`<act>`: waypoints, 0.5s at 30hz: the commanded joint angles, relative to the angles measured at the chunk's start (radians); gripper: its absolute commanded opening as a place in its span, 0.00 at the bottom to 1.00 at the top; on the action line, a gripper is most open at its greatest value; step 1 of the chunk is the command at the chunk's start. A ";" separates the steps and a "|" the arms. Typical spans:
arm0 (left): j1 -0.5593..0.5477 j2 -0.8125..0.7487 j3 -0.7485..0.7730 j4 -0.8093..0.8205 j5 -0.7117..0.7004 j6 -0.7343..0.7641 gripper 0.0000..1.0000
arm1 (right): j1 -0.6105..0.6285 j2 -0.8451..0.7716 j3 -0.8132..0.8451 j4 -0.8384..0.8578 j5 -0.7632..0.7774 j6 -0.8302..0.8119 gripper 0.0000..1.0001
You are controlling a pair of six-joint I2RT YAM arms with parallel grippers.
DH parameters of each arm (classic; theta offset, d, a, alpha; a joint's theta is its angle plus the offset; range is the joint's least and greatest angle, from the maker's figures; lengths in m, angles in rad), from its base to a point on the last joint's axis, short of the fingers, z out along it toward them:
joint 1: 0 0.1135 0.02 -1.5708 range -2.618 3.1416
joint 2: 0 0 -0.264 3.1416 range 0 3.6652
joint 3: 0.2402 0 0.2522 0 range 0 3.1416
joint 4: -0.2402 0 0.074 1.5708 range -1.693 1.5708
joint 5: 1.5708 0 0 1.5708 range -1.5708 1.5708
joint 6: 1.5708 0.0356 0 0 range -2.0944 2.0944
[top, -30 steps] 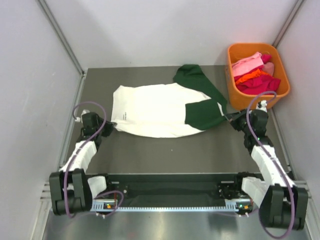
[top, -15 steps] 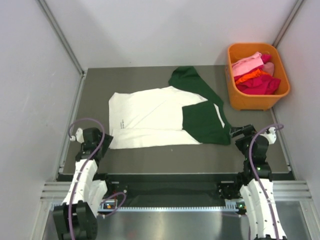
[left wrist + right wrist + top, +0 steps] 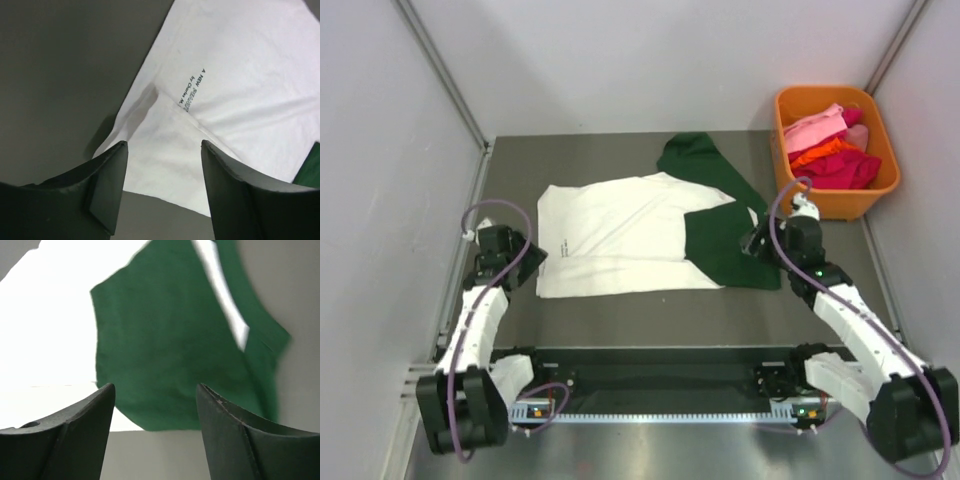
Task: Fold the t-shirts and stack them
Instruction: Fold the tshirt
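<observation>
Grey table between white walls. Left gripper jaws apart, empty, poised over near-left corner of cream-white t-shirt, likely for next fold. Its dark green sleeves lie at its right end; right gripper jaws apart above green hem. Orange bin far right.

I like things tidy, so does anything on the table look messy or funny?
Yes. The dark green sleeves lie askew at the right end of the cream-white t-shirt, with one of them trailing toward the back of the table. Not a neat fold.
</observation>
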 commanded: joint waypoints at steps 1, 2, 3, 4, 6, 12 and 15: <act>0.002 0.137 0.050 0.072 0.147 0.067 0.62 | 0.109 0.110 0.116 0.083 0.092 -0.100 0.65; 0.001 0.193 0.067 0.092 0.161 0.071 0.59 | 0.123 0.143 0.161 0.085 0.107 -0.109 0.65; 0.001 0.216 0.071 0.101 0.170 0.073 0.58 | 0.135 0.211 0.185 0.083 0.113 -0.131 0.62; 0.001 0.238 0.078 0.109 0.172 0.073 0.57 | 0.160 0.248 0.211 0.082 0.122 -0.140 0.61; 0.001 0.283 0.096 0.123 0.155 0.076 0.56 | 0.177 0.354 0.290 0.065 0.150 -0.163 0.60; 0.002 0.345 0.119 0.172 0.129 0.085 0.49 | 0.197 0.574 0.468 0.039 0.149 -0.204 0.58; 0.002 0.373 0.130 0.178 0.133 0.093 0.45 | 0.201 0.640 0.524 0.037 0.133 -0.220 0.56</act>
